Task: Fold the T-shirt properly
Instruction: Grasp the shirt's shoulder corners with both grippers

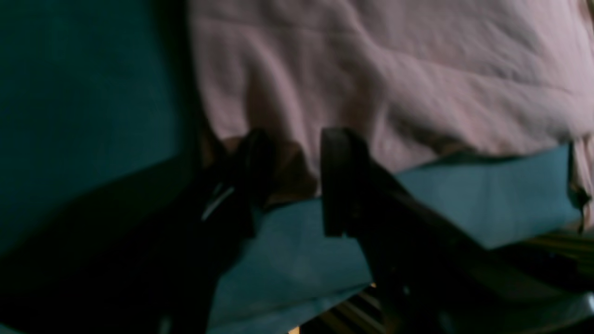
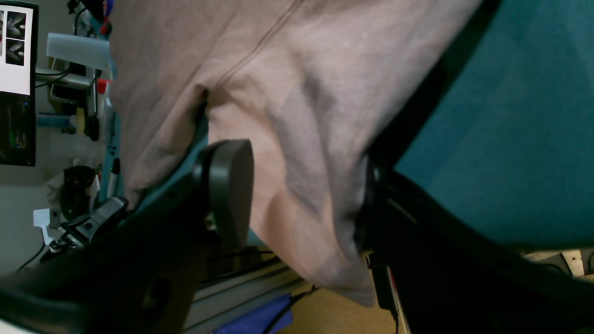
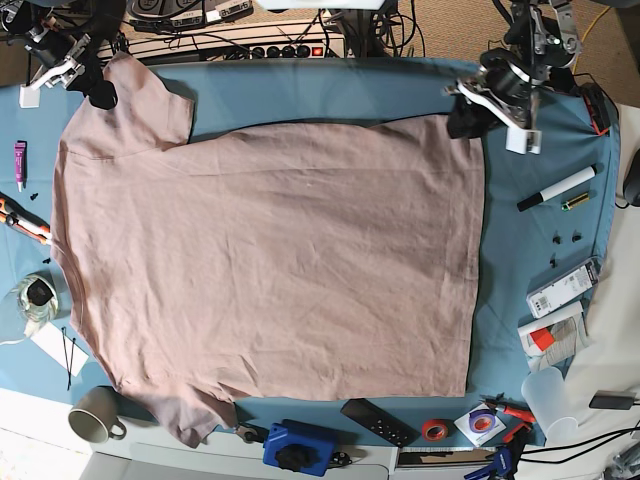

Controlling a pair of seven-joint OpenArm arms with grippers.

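dusty pink cotton, the t-shirt (image 3: 270,260) lies spread flat on the teal cloth (image 3: 540,250), its long axis running left to right in the base view, shoulders and sleeves at the left, hem at the right. it fills most of the table and is lightly creased all over; one sleeve points to the far edge, the other to the near edge beside a mug (image 3: 95,415). at far left the right gripper (image 2: 301,195) has its jaws spread with a fold of sleeve fabric between them, one finger touching it. at the far hem corner the left gripper (image 1: 290,178) hovers part open over the shirt's edge, though that view is blurred. right of the hem lie a marker (image 3: 556,188) and small items; no writing is readable.
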